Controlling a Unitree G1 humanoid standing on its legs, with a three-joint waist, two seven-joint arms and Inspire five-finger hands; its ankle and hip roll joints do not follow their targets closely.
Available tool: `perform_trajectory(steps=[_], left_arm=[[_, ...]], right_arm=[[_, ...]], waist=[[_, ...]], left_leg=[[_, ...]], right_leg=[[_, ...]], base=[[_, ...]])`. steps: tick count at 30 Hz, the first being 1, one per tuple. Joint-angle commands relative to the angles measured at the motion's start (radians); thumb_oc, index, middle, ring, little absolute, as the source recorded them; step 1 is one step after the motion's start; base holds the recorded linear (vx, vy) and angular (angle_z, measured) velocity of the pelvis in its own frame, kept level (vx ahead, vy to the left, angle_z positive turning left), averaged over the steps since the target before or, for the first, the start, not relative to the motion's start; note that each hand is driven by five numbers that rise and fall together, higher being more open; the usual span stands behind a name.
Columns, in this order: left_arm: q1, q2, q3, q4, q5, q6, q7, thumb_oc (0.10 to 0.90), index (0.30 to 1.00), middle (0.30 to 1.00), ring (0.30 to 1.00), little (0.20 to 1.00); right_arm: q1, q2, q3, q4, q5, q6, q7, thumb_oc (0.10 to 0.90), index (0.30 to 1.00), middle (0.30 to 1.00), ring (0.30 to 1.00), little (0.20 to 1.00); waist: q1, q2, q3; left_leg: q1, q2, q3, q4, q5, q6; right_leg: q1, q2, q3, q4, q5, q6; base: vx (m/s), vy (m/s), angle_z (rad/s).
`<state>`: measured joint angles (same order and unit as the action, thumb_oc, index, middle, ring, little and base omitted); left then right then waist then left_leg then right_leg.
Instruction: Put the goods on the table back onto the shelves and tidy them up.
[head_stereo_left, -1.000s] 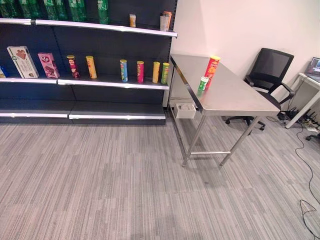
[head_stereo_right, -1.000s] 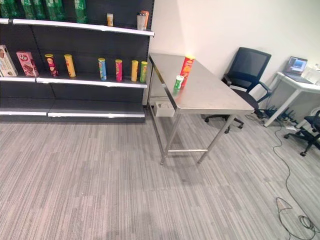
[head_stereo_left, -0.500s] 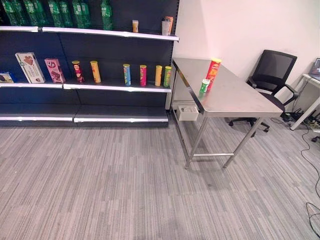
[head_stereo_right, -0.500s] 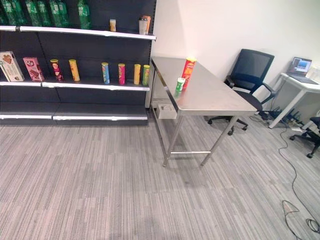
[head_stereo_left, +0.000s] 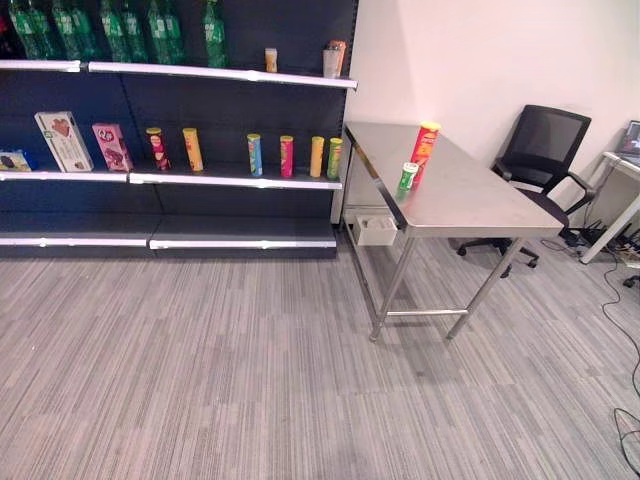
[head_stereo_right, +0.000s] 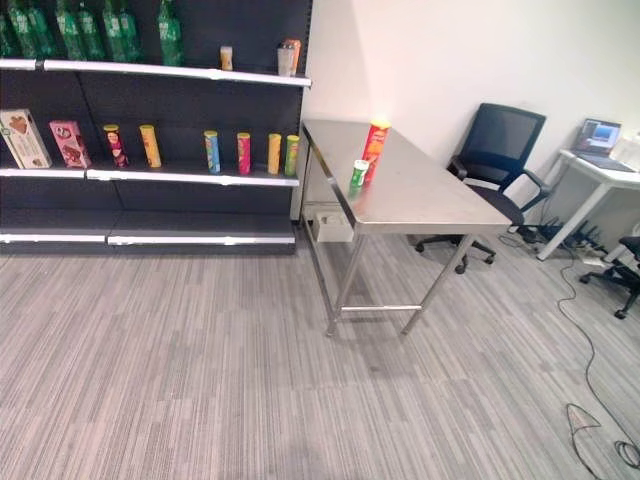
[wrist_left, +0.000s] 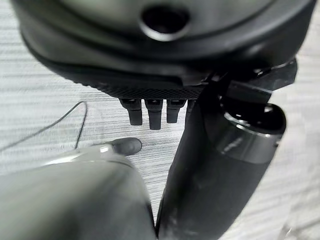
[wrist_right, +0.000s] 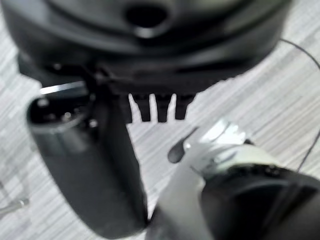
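Steel tabletop (head_stereo_left: 470, 195) stands right of the dark shelves (head_stereo_left: 200, 180), one end against the white wall. Two goods on it, near the shelf-side edge: tall red can (head_stereo_left: 424, 144) upright, and a short green can (head_stereo_left: 407, 177) just beside it, closer to the edge — apart or touching, cannot tell. Middle shelf holds a row of upright cans: a blue can (head_stereo_left: 254, 155), pink can (head_stereo_left: 286, 156), yellow can (head_stereo_left: 316, 156) and green can (head_stereo_left: 334, 158) near the table end, then a gap, then an orange-yellow can (head_stereo_left: 192, 149) and a dark red can (head_stereo_left: 156, 148). Further left on the same shelf, a pink box (head_stereo_left: 111, 146) and a larger white box (head_stereo_left: 62, 140), both leaning back. Top shelf has green bottles (head_stereo_left: 120, 30) in a row at the left, and a small jar (head_stereo_left: 270, 60) plus a cup (head_stereo_left: 331, 62) toward the right end. Bottom shelf bare. A white box (head_stereo_left: 376, 228) sits on the floor under the table's shelf-side end. Black office chair (head_stereo_left: 540, 160) beyond the table, a white desk (head_stereo_right: 600, 175) with a laptop (head_stereo_right: 598, 135) at far right. Grey striped carpet (head_stereo_left: 220, 370) in front. Left hand (wrist_left: 152, 112) over the carpet in its wrist view — fingers relaxed, holding nothing. Right hand (wrist_right: 157, 107) likewise over carpet, fingers loose and empty.
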<state>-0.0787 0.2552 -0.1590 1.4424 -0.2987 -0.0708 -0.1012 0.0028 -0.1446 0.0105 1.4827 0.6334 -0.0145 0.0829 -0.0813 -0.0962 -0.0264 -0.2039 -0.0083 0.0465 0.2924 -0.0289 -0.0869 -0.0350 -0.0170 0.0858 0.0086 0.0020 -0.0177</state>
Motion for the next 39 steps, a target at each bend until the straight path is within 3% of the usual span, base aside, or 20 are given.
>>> perform_trajectory(steps=[1,3,5,7,11,14,15,16,19,21,23,26,27,28,29,30,31,34,37,39], left_arm=[[-0.023,-0.03,0.016,0.021,-0.047,-0.017,0.023,0.8,0.9,0.9,0.9,0.9],[-0.016,-0.03,0.027,0.026,-0.057,-0.016,0.025,0.8,0.9,0.9,0.9,0.9],[-0.011,-0.034,0.052,0.031,-0.104,-0.016,0.034,0.8,0.9,0.9,0.9,0.9],[0.01,-0.055,0.062,0.016,-0.139,-0.043,0.05,0.8,0.9,0.9,0.9,0.9],[0.086,-0.112,0.04,-0.008,-0.122,-0.063,0.05,0.8,0.9,0.9,0.9,0.9],[0.092,-0.126,0.018,-0.008,-0.106,-0.074,0.05,0.8,0.9,0.9,0.9,0.9],[0.092,-0.126,0.018,-0.008,-0.106,-0.074,0.05,0.8,0.9,0.9,0.9,0.9],[0.086,-0.132,-0.033,-0.023,-0.053,-0.083,0.054,0.8,0.9,0.9,0.9,0.9],[0.081,-0.135,-0.074,-0.041,-0.018,-0.092,0.056,0.8,0.9,0.9,0.9,0.9],[0.054,-0.137,-0.179,-0.092,0.092,-0.103,0.065,0.8,0.9,0.9,0.9,0.9],[0.046,-0.125,-0.194,-0.095,0.119,-0.1,0.072,0.8,0.9,0.9,0.9,0.9],[0.04,-0.105,-0.191,-0.093,0.142,-0.092,0.077,0.8,0.9,0.9,0.9,0.9],[0.04,-0.094,-0.186,-0.092,0.146,-0.089,0.076,0.8,0.9,0.9,0.9,0.9],[0.041,-0.083,-0.181,-0.092,0.152,-0.086,0.073,0.8,0.9,0.9,0.9,0.9],[0.041,-0.083,-0.181,-0.092,0.152,-0.086,0.073,0.8,0.9,0.9,0.9,0.9],[0.043,-0.062,-0.179,-0.097,0.169,-0.082,0.063,0.8,0.9,0.9,0.9,0.9],[0.025,-0.039,-0.184,-0.09,0.193,-0.073,0.06,0.8,0.9,0.9,0.9,0.9],[0.004,-0.023,-0.18,-0.065,0.236,-0.053,0.048,0.8,0.9,0.9,0.9,0.9],[-0.003,-0.026,-0.17,-0.045,0.261,-0.048,0.034,0.8,0.9,0.9,0.9,0.9],[0.038,-0.058,-0.176,-0.033,0.277,-0.052,0.021,0.8,0.9,0.9,0.9,0.9]], right_arm=[[-0.023,-0.059,-0.02,0.029,-0.011,-0.027,-0.006,0.8,0.9,0.9,0.9,0.9],[-0.018,-0.06,-0.021,0.029,-0.014,-0.024,-0.006,0.8,0.9,0.9,0.9,0.9],[-0.016,-0.07,-0.024,0.032,-0.023,-0.021,-0.015,0.8,0.9,0.9,0.9,0.9],[-0.018,-0.078,-0.033,0.041,-0.032,-0.022,-0.034,0.8,0.9,0.9,0.9,0.9],[0.006,-0.095,-0.071,0.046,-0.03,-0.027,-0.031,0.8,0.9,0.9,0.9,0.9],[0.003,-0.107,-0.095,0.051,-0.005,-0.028,-0.016,0.8,0.9,0.9,0.9,0.9],[0.003,-0.107,-0.095,0.051,-0.005,-0.028,-0.016,0.8,0.9,0.9,0.9,0.9],[-0.005,-0.102,-0.103,0.042,0.019,-0.028,-0.003,0.8,0.9,0.9,0.9,0.9],[-0.012,-0.102,-0.101,0.038,0.019,-0.026,-0.002,0.8,0.9,0.9,0.9,0.9],[-0.047,-0.108,-0.089,-0.006,0.018,-0.038,-0.014,0.8,0.9,0.9,0.9,0.9],[-0.066,-0.111,-0.073,-0.044,0.019,-0.046,-0.02,0.8,0.9,0.9,0.9,0.9],[-0.086,-0.103,-0.034,-0.091,0.005,-0.054,-0.023,0.8,0.9,0.9,0.9,0.9],[-0.091,-0.1,-0.016,-0.113,-0.004,-0.062,-0.021,0.8,0.9,0.9,0.9,0.9],[-0.092,-0.097,0.0,-0.134,-0.005,-0.07,-0.015,0.8,0.9,0.9,0.9,0.9],[-0.091,-0.097,0.0,-0.134,-0.005,-0.07,-0.015,0.8,0.9,0.9,0.9,0.9],[-0.094,-0.092,0.019,-0.155,0.015,-0.085,-0.016,0.8,0.9,0.9,0.9,0.9],[-0.1,-0.093,0.024,-0.135,0.022,-0.086,-0.025,0.8,0.9,0.9,0.9,0.9],[-0.083,-0.091,0.024,-0.089,0.015,-0.071,-0.011,0.8,0.9,0.9,0.9,0.9],[-0.043,-0.096,-0.011,-0.04,0.006,-0.053,-0.003,0.8,0.9,0.9,0.9,0.9],[0.003,-0.102,-0.042,0.004,-0.003,-0.038,0.002,0.8,0.9,0.9,0.9,0.9]], waist=[[0.014,0.039,0.04],[0.016,0.041,0.038],[0.029,0.06,0.055],[0.046,0.069,0.07],[0.093,0.108,0.077],[0.106,0.131,0.072],[0.105,0.131,0.072],[0.099,0.131,0.064],[0.099,0.129,0.06],[0.099,0.139,0.055],[0.1,0.15,0.072],[0.095,0.159,0.099],[0.085,0.166,0.109],[0.072,0.17,0.115],[0.072,0.17,0.115],[0.038,0.187,0.132],[0.004,0.175,0.153],[-0.059,0.148,0.151],[-0.115,0.145,0.133],[-0.135,0.153,0.11]], left_leg=[[0.036,0.05,0.043,-0.06,-0.07,0.053],[0.018,0.055,0.024,-0.096,-0.045,0.054],[-0.047,0.094,-0.045,-0.228,0.057,0.033],[-0.102,0.12,-0.073,-0.309,0.087,0.022],[-0.117,0.133,-0.036,-0.347,0.145,0.008],[-0.115,0.097,-0.033,-0.313,0.18,0.012],[-0.115,0.096,-0.033,-0.313,0.179,0.012],[-0.109,0.064,-0.01,-0.301,0.167,0.022],[-0.11,0.042,0.008,-0.296,0.157,0.029],[-0.093,-0.04,0.046,-0.293,0.118,0.069],[-0.062,-0.075,0.058,-0.295,0.09,0.099],[-0.019,-0.08,0.069,-0.302,0.067,0.12],[-0.002,-0.072,0.073,-0.305,0.059,0.124],[0.016,-0.065,0.074,-0.309,0.051,0.124],[0.015,-0.065,0.074,-0.309,0.051,0.124],[0.066,-0.035,0.068,-0.332,0.028,0.117],[0.128,-0.041,0.069,-0.361,0.003,0.116],[0.223,-0.076,0.067,-0.38,-0.066,0.122],[0.31,-0.102,0.029,-0.38,-0.144,0.127],[0.38,-0.087,-0.017,-0.38,-0.182,0.124]], right_leg=[[0.067,-0.023,0.017,0.003,-0.045,0.077],[0.067,-0.028,0.013,0.003,-0.051,0.079],[0.073,-0.03,0.028,0.014,-0.088,0.078],[0.09,-0.039,0.051,0.02,-0.117,0.078],[0.151,-0.078,0.051,0.014,-0.156,0.091],[0.18,-0.153,0.038,-0.012,-0.141,0.117],[0.18,-0.153,0.037,-0.012,-0.141,0.117],[0.158,-0.202,0.041,-0.009,-0.095,0.139],[0.142,-0.231,0.053,-0.001,-0.054,0.15],[0.072,-0.324,0.064,0.101,0.151,0.155],[0.013,-0.369,0.045,0.199,0.284,0.136],[-0.04,-0.401,0.0,0.257,0.348,0.122],[-0.074,-0.39,-0.009,0.278,0.33,0.118],[-0.097,-0.345,-0.011,0.275,0.262,0.109],[-0.097,-0.345,-0.011,0.275,0.262,0.109],[-0.156,-0.192,-0.014,0.267,0.01,0.097],[-0.228,-0.088,-0.025,0.237,-0.004,0.112],[-0.309,0.034,-0.051,0.133,0.059,0.144],[-0.359,0.089,-0.102,0.048,0.109,0.15],[-0.309,0.105,-0.058,0.04,0.113,0.118]], base=[[0.14,0.058,0.56],[0.1,0.05,0.24],[0.22,0.129,0.03],[0.27,0.137,0.15],[0.32,0.183,-0.08],[0.34,0.25,-0.1],[0.34,0.261,0.15],[0.21,0.156,0.16],[0.23,0.185,0.12],[0.45,0.359,-0.09],[0.28,0.28,-0.22],[0.15,0.135,-0.31],[0.17,0.053,-0.14],[0.17,0.052,-0.04],[0.33,0.009,-0.05],[0.4,-0.024,-0.09],[0.5,-0.033,-0.22],[0.41,-0.018,-0.12],[0.53,-0.09,0.44],[0.59,-0.204,0.91]])
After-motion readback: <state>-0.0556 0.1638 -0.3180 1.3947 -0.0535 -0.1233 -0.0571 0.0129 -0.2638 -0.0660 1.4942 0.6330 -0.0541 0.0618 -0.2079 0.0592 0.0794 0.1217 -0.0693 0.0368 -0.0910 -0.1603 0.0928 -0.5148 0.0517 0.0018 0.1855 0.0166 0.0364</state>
